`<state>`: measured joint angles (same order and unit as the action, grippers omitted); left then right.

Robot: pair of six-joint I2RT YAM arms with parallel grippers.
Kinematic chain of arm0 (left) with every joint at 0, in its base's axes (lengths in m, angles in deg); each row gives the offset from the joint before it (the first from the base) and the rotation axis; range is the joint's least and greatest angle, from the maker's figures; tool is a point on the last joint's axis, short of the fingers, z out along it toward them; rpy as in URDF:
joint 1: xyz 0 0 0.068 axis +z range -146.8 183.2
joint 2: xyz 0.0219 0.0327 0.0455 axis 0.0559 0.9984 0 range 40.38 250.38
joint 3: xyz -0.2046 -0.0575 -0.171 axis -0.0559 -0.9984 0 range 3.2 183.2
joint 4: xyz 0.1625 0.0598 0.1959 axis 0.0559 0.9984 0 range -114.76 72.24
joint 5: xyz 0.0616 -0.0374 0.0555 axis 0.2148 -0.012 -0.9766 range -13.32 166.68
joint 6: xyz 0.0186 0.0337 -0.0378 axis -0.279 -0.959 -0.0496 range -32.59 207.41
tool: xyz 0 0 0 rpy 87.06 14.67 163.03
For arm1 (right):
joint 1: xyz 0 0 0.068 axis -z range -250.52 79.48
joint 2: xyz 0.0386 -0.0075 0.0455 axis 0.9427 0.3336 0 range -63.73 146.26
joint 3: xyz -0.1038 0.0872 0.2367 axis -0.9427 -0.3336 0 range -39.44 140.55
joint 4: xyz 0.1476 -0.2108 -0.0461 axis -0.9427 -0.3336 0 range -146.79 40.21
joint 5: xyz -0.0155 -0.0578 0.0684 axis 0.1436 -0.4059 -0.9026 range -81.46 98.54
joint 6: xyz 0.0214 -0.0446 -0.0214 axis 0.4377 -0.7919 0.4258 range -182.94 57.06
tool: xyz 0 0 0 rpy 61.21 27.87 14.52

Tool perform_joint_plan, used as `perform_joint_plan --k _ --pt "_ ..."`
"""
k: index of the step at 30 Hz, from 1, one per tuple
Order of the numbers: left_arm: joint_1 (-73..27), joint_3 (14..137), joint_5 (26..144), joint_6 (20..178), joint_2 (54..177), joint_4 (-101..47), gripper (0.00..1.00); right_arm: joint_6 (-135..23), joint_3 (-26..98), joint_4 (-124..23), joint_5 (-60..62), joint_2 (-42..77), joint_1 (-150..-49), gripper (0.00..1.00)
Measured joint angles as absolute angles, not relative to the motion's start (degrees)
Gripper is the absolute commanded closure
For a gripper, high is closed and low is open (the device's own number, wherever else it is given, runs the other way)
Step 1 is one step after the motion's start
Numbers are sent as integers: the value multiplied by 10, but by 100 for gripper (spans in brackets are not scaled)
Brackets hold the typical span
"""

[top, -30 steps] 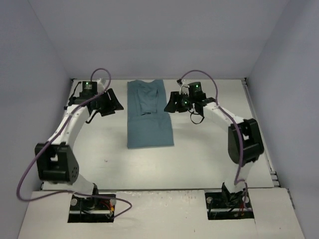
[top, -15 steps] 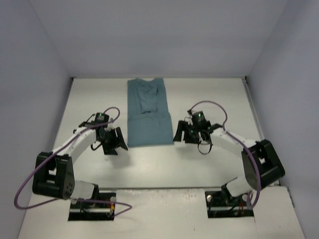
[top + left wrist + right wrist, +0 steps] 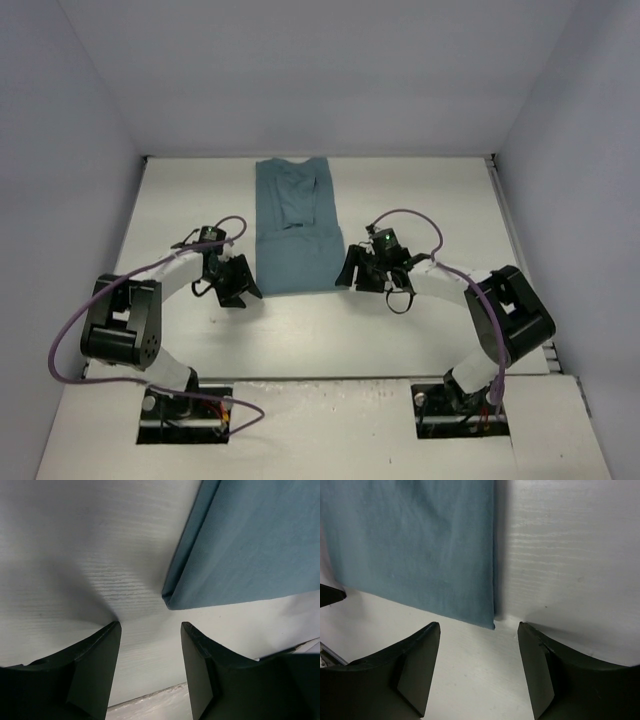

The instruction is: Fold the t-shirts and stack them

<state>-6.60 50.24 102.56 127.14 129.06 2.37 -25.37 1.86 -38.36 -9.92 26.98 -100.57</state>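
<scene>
On the table, the shirt lies as a strip running near to far, its near corners just ahead of the left gripper and right gripper, both partly open, empty and equally close.

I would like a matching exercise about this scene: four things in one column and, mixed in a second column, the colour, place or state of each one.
Things:
1. t-shirt
2. left gripper
3. right gripper
4. table

Descriptions:
A. white
B. open, at the shirt's near right corner
C. teal, folded into a long strip
D. open, at the shirt's near left corner

Pairs: 1-C, 2-D, 3-B, 4-A
</scene>
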Motion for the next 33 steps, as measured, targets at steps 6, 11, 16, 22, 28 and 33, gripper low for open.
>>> perform_joint_plan --k 6,11,16,22,28,33 --pt "-66 506 1038 1287 1302 4 57 -228 18 -324 -111 295 -1006 50" --pt "-66 511 1049 1300 1315 -12 61 -213 12 -300 -119 306 -1007 55" --pt "-66 510 1054 1308 1319 -24 62 -199 -4 -275 -121 304 -1007 54" --pt "-66 510 1059 1314 1324 -35 65 -189 -28 -264 -115 284 -1007 52" --pt "-66 510 1067 1316 1329 -43 68 -188 -33 -267 -105 277 -1011 53" --pt "-66 510 1068 1316 1335 -45 86 -188 -25 -274 -102 282 -1014 56"
